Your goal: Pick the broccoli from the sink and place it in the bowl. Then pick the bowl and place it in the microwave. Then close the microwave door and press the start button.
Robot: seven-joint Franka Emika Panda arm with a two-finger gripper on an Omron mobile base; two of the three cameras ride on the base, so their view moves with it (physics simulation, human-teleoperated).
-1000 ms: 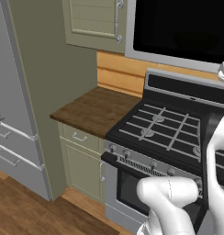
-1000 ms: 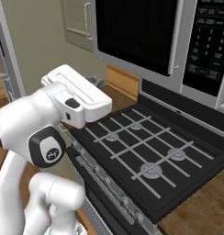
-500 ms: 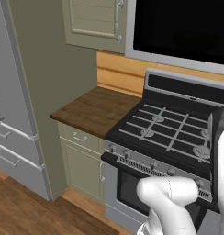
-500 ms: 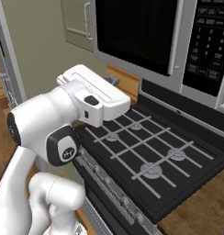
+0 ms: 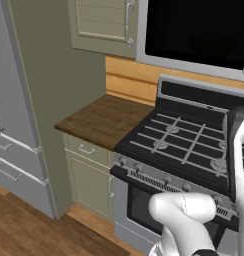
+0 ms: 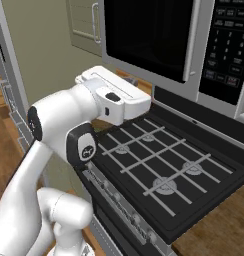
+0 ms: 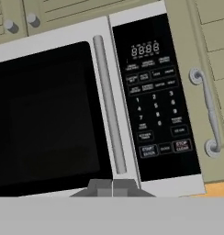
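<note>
Directly above fingers: microwave door.

Home kitchen, gas stove, microwave above, green cabinets, wooden counter

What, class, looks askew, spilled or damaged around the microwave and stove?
Nothing stands out. The microwave door sits shut and flush beside the keypad, the stove grates lie straight, and the counter shows no spill.
</note>
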